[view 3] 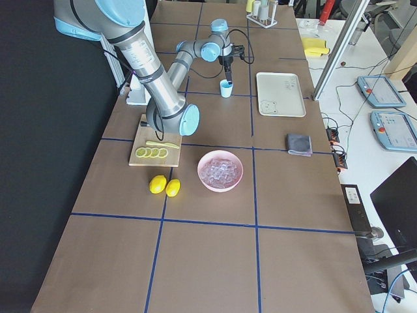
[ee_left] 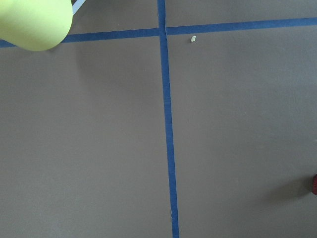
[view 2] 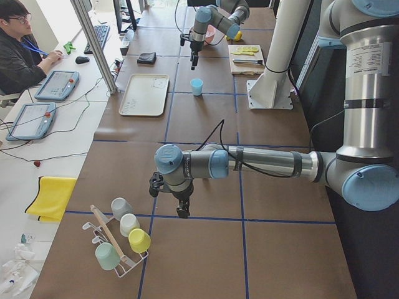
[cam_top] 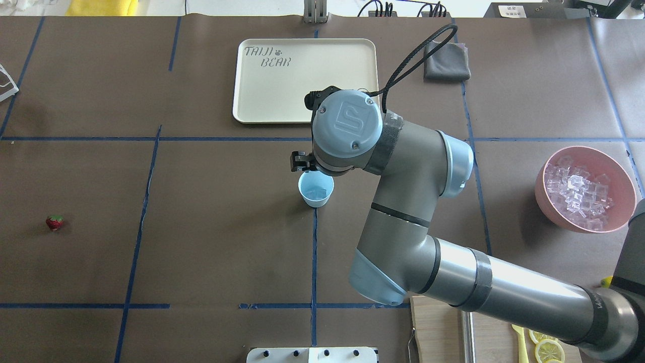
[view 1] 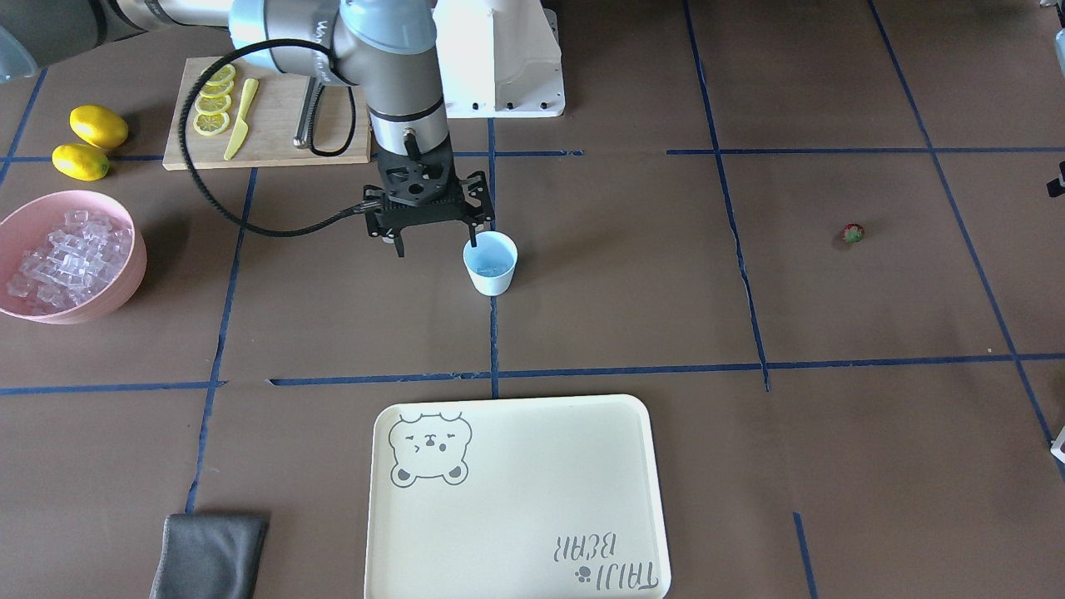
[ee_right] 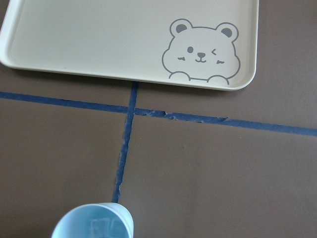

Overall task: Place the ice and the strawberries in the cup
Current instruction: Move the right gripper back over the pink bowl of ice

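Hovering beside the small light blue plastic cup, a clear ice cube inside, your right claw hangs spread and empty. The tiny red strawberry lies well apart to the robot's left, nearer the left claw, which is open and empty.

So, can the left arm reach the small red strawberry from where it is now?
Probably yes: the small red strawberry lies alone in the open, and nothing stands between it and the left tool.
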`<move>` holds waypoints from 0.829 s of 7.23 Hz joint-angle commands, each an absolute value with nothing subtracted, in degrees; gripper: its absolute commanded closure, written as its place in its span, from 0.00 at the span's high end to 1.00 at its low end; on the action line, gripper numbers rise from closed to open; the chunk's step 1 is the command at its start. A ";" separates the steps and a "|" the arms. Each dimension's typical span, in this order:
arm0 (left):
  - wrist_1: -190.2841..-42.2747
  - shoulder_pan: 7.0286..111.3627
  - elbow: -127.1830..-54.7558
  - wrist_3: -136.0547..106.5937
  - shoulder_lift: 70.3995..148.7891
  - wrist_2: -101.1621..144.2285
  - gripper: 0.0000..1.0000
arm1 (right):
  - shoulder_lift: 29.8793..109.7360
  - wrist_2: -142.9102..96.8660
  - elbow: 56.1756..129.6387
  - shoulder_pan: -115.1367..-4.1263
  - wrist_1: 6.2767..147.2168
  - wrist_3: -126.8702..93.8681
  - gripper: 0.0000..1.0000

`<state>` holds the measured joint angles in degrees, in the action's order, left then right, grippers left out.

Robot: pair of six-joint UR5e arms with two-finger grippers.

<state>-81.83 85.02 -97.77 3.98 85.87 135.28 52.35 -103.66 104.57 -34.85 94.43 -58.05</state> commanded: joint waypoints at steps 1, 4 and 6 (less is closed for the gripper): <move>-81.83 84.99 -97.73 3.96 85.96 135.26 1.00 | 62.36 -114.91 112.04 -44.60 94.39 -44.19 0.99; -81.83 84.99 -97.82 4.04 85.96 135.26 1.00 | 73.35 -123.90 112.32 -56.03 93.78 -19.43 1.00; -81.83 84.99 -97.82 4.04 86.13 135.35 1.00 | 80.99 -126.38 111.98 -61.68 91.78 -7.98 1.00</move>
